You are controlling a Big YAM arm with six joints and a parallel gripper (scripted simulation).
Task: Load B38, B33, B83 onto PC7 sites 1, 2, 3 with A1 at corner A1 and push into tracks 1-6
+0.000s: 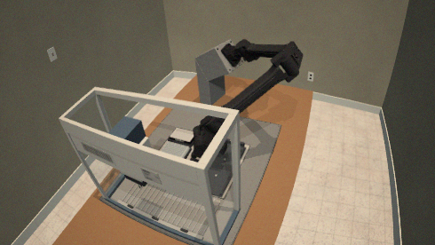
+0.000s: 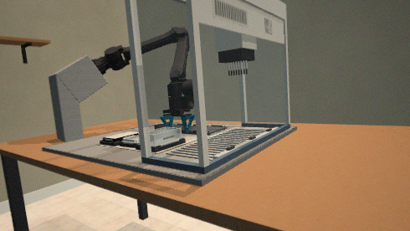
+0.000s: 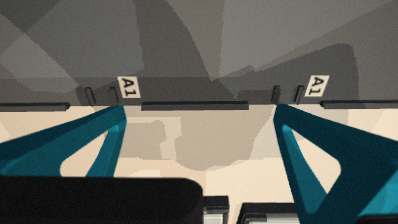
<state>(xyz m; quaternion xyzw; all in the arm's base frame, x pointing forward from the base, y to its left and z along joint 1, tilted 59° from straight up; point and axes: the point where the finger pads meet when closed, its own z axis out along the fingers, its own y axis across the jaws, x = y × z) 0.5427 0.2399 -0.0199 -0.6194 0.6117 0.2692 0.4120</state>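
My gripper (image 2: 177, 122) is open and empty, its teal fingers spread wide and pointing down outside the instrument frame. In the wrist view the fingers straddle a pale surface at the edge of the dark carrier PC7 (image 3: 200, 85). Two white A1 corner marks (image 3: 129, 86) (image 3: 316, 85) and short dark locator bars (image 3: 195, 105) show on the carrier. In the exterior view the carrier (image 2: 215, 129) lies just behind the gripper. The pale deep-well block B83 (image 2: 165, 136) stands in its nest in front of the fingers, with two flatter plates (image 2: 121, 137) in the nests beside it.
The white instrument frame (image 1: 151, 133) stands over the ribbed rails; one post (image 2: 198, 84) stands close beside my wrist. The ribbed rails (image 2: 226, 142) lie to the right. A pipetting head (image 2: 236, 59) hangs from the frame top. The blue box (image 1: 129, 129) is its housing.
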